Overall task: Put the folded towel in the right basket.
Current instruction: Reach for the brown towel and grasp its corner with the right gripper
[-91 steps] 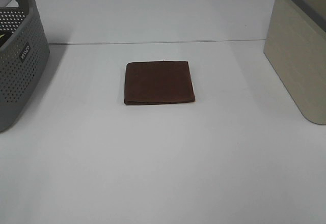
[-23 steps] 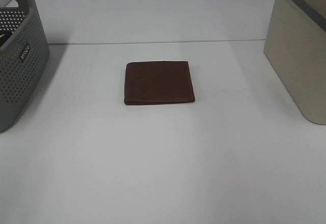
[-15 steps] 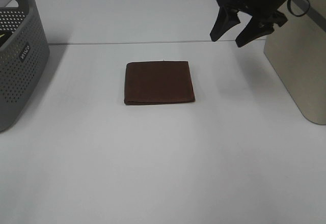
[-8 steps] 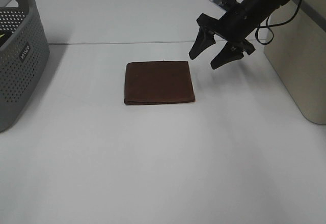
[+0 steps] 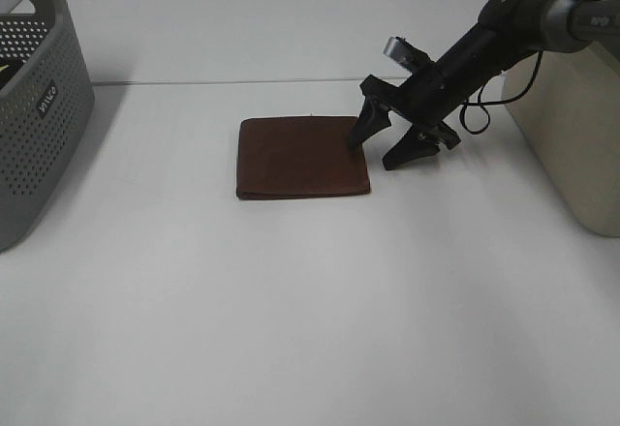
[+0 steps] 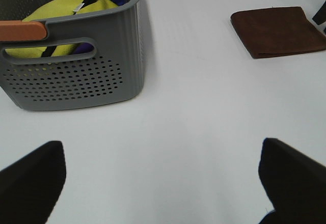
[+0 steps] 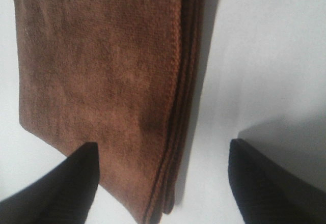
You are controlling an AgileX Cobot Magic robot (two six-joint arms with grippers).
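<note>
The folded brown towel [image 5: 302,158] lies flat on the white table at mid-field. My right gripper [image 5: 376,152] is open and low at the towel's right edge: one fingertip rests over the edge, the other is over bare table beside it. In the right wrist view the towel [image 7: 102,71] lies in the left part of the frame and the gripper [image 7: 163,183] straddles its folded edge. The beige right basket [image 5: 572,106] stands at the far right. My left gripper [image 6: 163,183] is open and empty, out of the exterior view, with the towel [image 6: 277,30] far off.
A grey perforated basket [image 5: 34,106] stands at the left edge; the left wrist view [image 6: 76,66] shows yellow and blue items inside it. The right arm's cable hangs between the towel and the beige basket. White table surrounds the towel.
The right arm came in from the upper right and has dropped down and left. Its open gripper went from above the table's back edge to the towel's right edge.
</note>
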